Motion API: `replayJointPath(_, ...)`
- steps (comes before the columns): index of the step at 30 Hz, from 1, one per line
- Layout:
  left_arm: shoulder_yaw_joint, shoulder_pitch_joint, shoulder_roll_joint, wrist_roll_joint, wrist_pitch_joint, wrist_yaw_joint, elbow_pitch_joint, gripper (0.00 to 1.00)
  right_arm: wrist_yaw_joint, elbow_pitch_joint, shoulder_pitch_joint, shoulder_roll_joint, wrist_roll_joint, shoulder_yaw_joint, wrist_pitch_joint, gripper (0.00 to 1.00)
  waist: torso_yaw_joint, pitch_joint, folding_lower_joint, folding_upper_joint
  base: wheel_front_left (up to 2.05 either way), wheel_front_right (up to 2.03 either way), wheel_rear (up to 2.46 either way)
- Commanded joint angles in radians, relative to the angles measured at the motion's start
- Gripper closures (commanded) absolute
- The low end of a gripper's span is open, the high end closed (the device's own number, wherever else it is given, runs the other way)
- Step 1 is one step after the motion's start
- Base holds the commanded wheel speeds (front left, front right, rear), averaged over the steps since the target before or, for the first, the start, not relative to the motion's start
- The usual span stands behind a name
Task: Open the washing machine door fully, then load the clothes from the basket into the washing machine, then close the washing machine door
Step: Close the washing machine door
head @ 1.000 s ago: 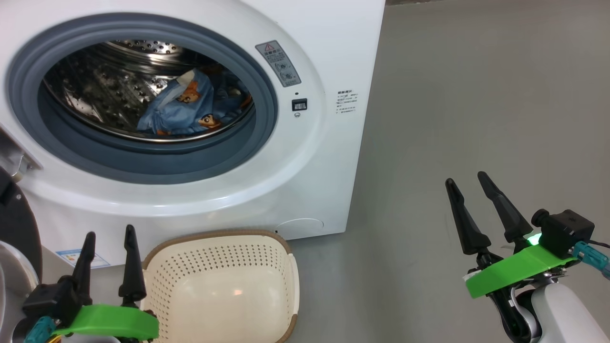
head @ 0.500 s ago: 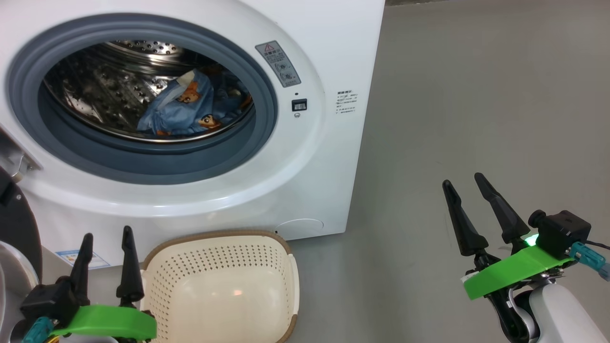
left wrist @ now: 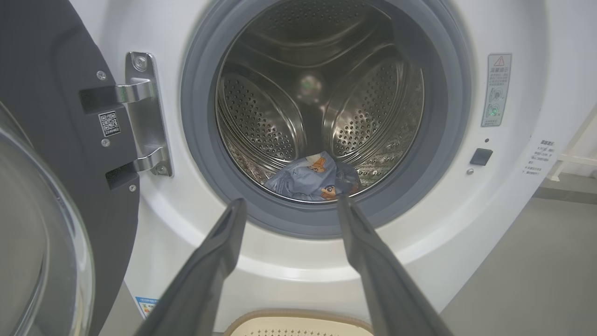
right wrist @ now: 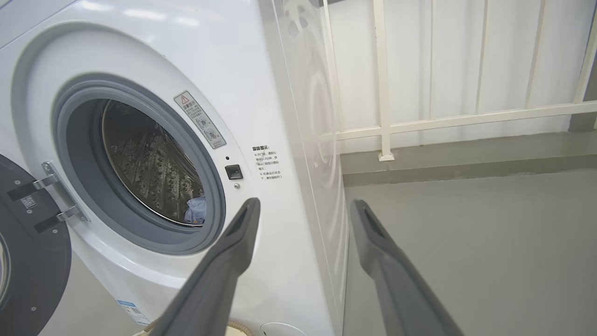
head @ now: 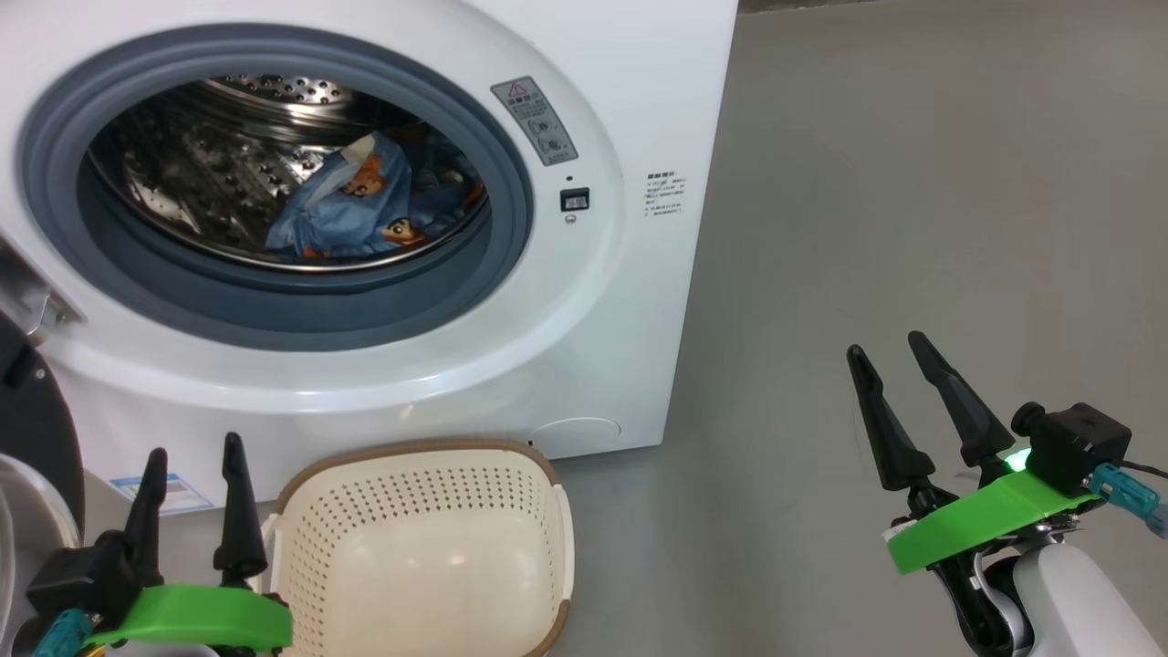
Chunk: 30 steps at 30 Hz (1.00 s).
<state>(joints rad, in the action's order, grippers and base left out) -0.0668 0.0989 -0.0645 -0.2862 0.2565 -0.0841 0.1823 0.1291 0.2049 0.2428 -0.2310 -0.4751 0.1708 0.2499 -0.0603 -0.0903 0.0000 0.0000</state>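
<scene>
Washing machine (head: 620, 347), big white box-shaped front-loader, standing on grey floor (head: 912, 182).
Door (left wrist: 56, 93), large, round, glossy black rim around bulging clear glass, swung wide on a metal hinge (left wrist: 144, 112) at the machine's left.
Clothes (head: 365, 205), light-blue fabric with orange-brown cartoon figures, lying low in the perforated steel drum (head: 228, 164), behind the grey rubber gasket (head: 274, 310).
Basket (head: 411, 447), small, cream-white perforated plastic with a brown rim, just before the machine, bare bottom showing.
Left gripper (head: 194, 445), beside the basket, fingers spread, gripping nothing.
Right gripper (head: 884, 343), over floor, well right of the machine, fingers spread, gripping nothing.
</scene>
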Motion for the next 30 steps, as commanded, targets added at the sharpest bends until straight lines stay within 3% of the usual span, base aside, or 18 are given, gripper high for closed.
replayJointPath(1, -0.037, 0.022, -0.014, 0.007, 0.005, -0.003, -0.025, 0.00, 0.002, -0.023, -0.002, -0.013, 0.003, 0.019, 0.012, 0.00, 0.001, 0.001, 0.0000, 0.0000, -0.86, 0.86, 0.00)
replayJointPath(15, -0.051, 0.014, -0.003, 0.021, 0.005, -0.014, -0.027, 0.00, 0.002, -0.019, -0.007, -0.018, 0.002, 0.023, 0.012, 0.00, 0.007, 0.013, 0.0000, 0.0000, -1.21, 1.21, 0.00)
replayJointPath(30, -0.054, 0.011, 0.003, 0.032, 0.005, -0.026, -0.022, 0.00, 0.002, -0.019, -0.015, -0.018, 0.001, 0.024, 0.012, 0.00, 0.023, 0.020, 0.0000, 0.0000, -0.10, 0.10, 0.00)
